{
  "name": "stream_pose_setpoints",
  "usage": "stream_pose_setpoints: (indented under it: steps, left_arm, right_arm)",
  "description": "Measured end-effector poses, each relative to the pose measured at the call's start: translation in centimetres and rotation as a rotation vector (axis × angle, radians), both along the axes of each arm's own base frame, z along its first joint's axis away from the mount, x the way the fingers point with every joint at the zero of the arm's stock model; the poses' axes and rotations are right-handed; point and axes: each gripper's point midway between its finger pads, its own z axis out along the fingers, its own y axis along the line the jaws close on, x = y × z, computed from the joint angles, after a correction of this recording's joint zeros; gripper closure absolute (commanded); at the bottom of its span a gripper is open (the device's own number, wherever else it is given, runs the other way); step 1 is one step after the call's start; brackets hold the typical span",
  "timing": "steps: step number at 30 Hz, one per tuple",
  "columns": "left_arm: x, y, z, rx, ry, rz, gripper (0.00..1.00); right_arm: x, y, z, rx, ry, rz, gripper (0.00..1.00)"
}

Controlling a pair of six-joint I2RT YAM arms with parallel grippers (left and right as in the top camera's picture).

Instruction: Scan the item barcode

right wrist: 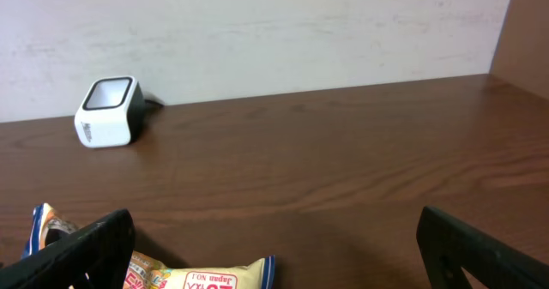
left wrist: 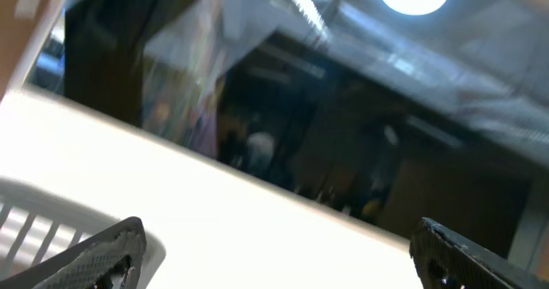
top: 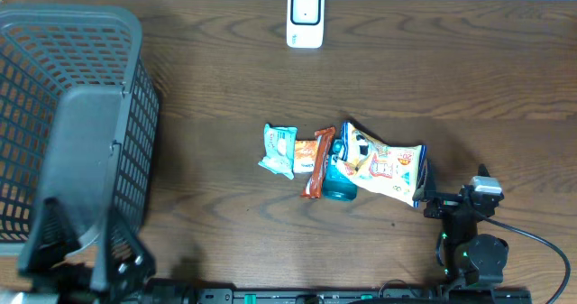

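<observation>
Wide apart and holding nothing, the right fingers [right wrist: 81, 250] are pointing across the worktop [top: 451, 69] toward the barcode scanner [top: 305, 17]. The left fingers [left wrist: 99, 250] are spread just as wide and are also gripping nothing. Their camera is tilting up at ceiling lights, but that arm is moving.

A white scanner is sitting at the far edge of the worktop, its window facing back toward the arms, likely so a packet can be lifted and shown to it.

Well on the robot's side of the scanner, five snack items are lying bunched and touching. A pale blue packet [top: 279, 150] is leftmost, followed by a small orange packet, a brown bar [top: 318, 162], a teal tub [top: 335, 173] and a large white-and-orange bag [top: 383, 164]. The bag is lying closest to the right fingers, just in front of them, so it looks like the probable first pick. No barcode is showing from here.

Far left of the scanner, a dark mesh basket [top: 144, 133] is waiting, probably for scanned items. The left arm is hanging over it, and no item is showing in the visible part.
</observation>
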Motion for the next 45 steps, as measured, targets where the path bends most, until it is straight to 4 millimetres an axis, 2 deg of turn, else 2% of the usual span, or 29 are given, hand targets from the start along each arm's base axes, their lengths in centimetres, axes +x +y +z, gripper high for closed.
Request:
stream_pose_setpoints:
  steps: [5,8,14,18,28,33,39,43,45]
  left_arm:
    - [3.8,-0.9,-5.2,0.031,0.142,-0.028,0.02]
    - [5.3,-1.8,-7.8,0.08,0.208,-0.057,0.02]
    - [6.6,-3.0,-12.8,0.176,0.368,-0.107,0.02]
    - [6.9,-3.4,-14.8,0.201,0.432,-0.126,0.02]
    - [7.7,-3.3,-18.2,0.215,0.531,-0.121,0.02]
    - [7.7,-0.3,-21.6,0.202,0.67,0.042,0.02]
    - [7.7,1.2,-21.7,0.182,0.679,0.129,0.02]
    - [7.8,0.4,-21.5,0.184,0.667,0.081,0.02]
    - [7.8,-0.3,-21.5,0.189,0.663,0.042,0.02]
  right_arm:
    - [0.0,0.0,0.0,0.0,0.0,0.0,0.01]
    - [0.0,0.0,0.0,0.0,0.0,0.0,0.01]
    - [0.0,0.0,0.0,0.0,0.0,0.0,0.01]
    - [0.0,0.0,0.0,0.0,0.0,0.0,0.01]
    - [0.0,0.0,0.0,0.0,0.0,0.0,0.01]
    - [0.0,0.0,0.0,0.0,0.0,0.0,0.01]
    - [0.0,0.0,0.0,0.0,0.0,0.0,0.01]
    - [0.0,0.2,0.0,0.001,0.0,0.014,0.01]
    - [0.0,1.0,0.1,0.004,-0.002,0.057,0.01]
